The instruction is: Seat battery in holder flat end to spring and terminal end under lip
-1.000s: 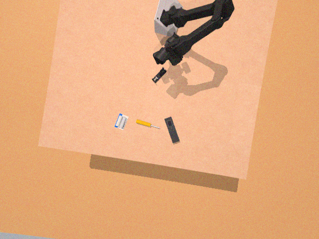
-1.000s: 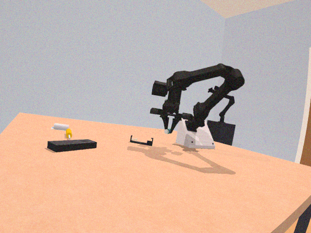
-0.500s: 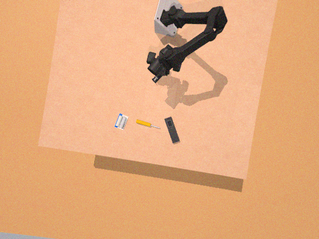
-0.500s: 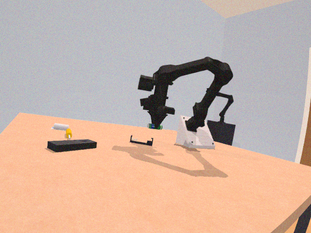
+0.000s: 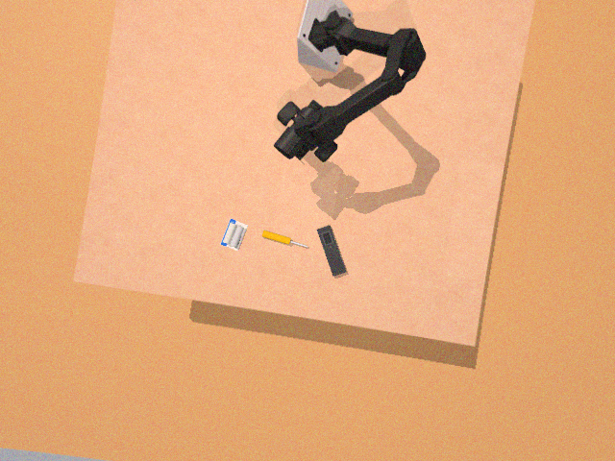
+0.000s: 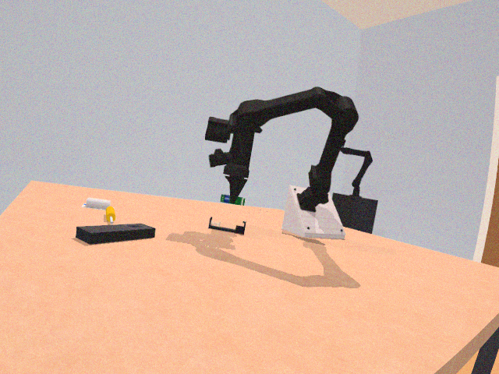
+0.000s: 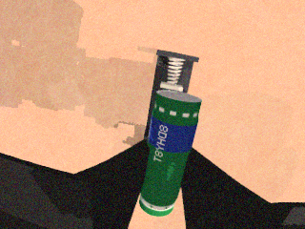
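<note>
My gripper [image 6: 235,200] [image 7: 166,151] is shut on the green battery [image 6: 241,201] [image 7: 164,183], which has a blue band, and holds it above the holder. The black holder [image 6: 225,230] [image 7: 177,54] stands on the table under the battery. In the wrist view its spring [image 7: 174,72] shows at the far end, with a pale plate in front of it. The battery's grey flat end [image 7: 178,96] faces the spring side, and the two look nearly in line. The battery hides the holder's near end and lip. In the top view the arm hides battery, holder and fingertips.
A yellow screwdriver [image 5: 276,238] [image 6: 110,213], a dark oblong block [image 5: 335,260] [image 6: 115,234] and a white, blue-edged piece with a pale cylinder [image 5: 237,235] [image 6: 98,202] lie away from the holder. The arm's pale base [image 5: 317,60] [image 6: 318,227] stands nearby.
</note>
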`<state>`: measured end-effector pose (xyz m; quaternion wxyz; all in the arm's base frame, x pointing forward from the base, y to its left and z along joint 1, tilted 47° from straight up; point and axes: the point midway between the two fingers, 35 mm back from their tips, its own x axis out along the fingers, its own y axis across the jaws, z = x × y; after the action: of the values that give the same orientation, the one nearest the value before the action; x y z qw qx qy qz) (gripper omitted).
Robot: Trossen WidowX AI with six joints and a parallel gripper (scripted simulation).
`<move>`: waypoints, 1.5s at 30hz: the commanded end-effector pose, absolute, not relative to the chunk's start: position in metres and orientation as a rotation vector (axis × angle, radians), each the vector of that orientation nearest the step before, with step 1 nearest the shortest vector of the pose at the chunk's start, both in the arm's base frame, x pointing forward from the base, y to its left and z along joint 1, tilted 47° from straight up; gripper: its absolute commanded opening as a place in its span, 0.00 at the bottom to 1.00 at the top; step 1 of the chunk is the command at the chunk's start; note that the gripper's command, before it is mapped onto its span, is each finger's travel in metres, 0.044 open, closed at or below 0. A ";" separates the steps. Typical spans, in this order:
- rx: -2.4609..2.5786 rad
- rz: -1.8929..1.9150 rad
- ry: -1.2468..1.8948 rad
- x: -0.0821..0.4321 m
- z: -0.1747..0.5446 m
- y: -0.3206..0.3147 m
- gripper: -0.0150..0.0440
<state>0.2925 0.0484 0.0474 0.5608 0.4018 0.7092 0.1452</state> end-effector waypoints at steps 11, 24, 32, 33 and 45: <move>0.944 0.412 1.810 0.290 0.034 0.066 0.37; 0.927 0.478 1.928 0.287 0.022 0.080 0.37; 0.917 0.506 1.977 0.289 0.020 0.082 0.37; 0.916 0.510 1.984 0.289 0.019 0.082 0.37; 0.904 0.554 2.056 0.291 0.015 0.086 0.37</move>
<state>0.2900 0.0854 0.0158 0.4083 0.3632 0.8096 0.2144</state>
